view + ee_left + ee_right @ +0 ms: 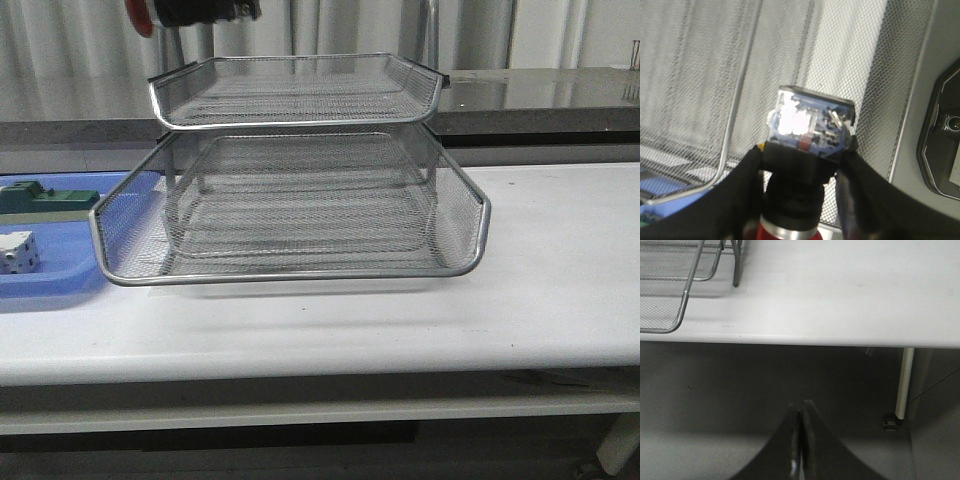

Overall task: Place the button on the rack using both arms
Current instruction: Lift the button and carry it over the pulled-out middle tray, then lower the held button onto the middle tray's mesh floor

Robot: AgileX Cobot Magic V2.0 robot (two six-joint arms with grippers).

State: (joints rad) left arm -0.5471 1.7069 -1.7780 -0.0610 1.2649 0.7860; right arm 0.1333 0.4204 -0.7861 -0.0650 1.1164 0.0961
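The button [810, 122] is held in my left gripper [804, 152], which is shut on its black body; the blue rear block points away from the wrist and the red head [785, 232] lies near it. In the front view the button [142, 16] hangs at the top left, just above the rack's top tier [300, 90]. The silver wire-mesh rack [290, 210] stands mid-table, and its mesh [700, 75] fills the left wrist view under the button. My right gripper [801, 407] is shut and empty, high in front of the table edge, with a corner of the rack [670, 290] to one side.
A flat blue tray [60, 280] at the left holds a green block [40, 200] and a white dotted cube [18, 252]. A grey counter [560, 90] runs behind the table. A table leg [902, 385] and the floor show under the white tabletop [840, 290].
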